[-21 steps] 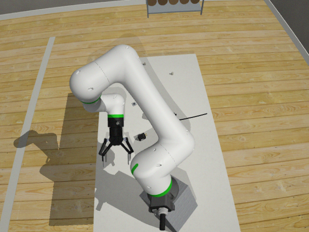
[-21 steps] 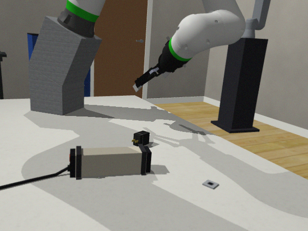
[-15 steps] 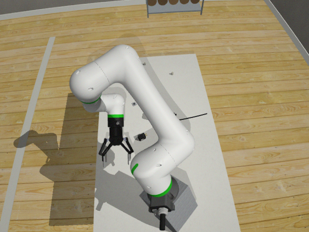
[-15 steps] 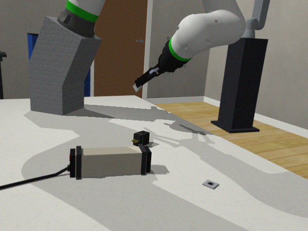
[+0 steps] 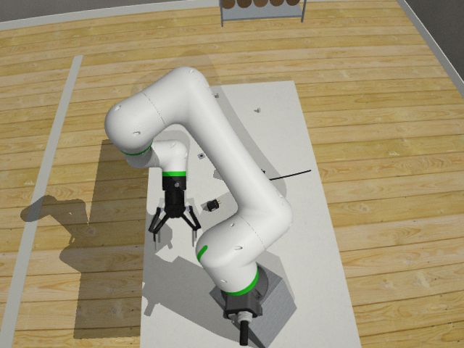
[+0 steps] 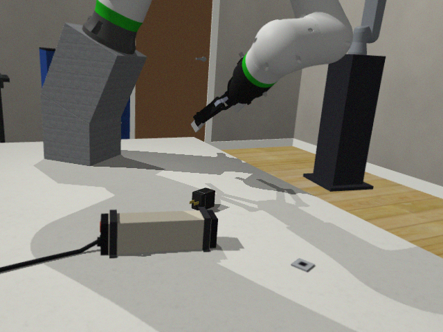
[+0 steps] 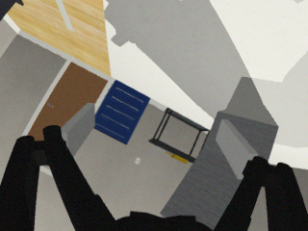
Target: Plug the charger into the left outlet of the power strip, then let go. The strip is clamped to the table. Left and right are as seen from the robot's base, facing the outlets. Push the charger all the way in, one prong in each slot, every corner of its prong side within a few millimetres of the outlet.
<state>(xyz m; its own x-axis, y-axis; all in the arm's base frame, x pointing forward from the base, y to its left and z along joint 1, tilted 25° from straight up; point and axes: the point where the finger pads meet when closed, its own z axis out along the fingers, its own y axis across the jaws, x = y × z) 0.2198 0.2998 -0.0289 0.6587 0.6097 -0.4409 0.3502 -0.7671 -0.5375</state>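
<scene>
The black charger point(image 5: 213, 205) lies on its side on the white table, its brass prongs pointing sideways; it also shows in the exterior view point(image 6: 203, 198), just behind the power strip. The beige power strip point(image 6: 159, 232) sits held by black clamps at both ends, with a black cord leaving its left end; in the top view the arm hides most of it. My gripper point(image 5: 174, 236) is open and empty, high above the table's left edge, to the left of the charger. It also shows in the exterior view point(image 6: 197, 122). The wrist view point(image 7: 154, 218) shows the spread fingers, the table, the pedestal and the room.
A small grey square plate point(image 6: 302, 264) lies on the table, also in the top view point(image 5: 201, 155). The grey robot pedestal point(image 6: 86, 103) stands at the table's back. A black stand point(image 6: 345, 121) is on the wooden floor to the right.
</scene>
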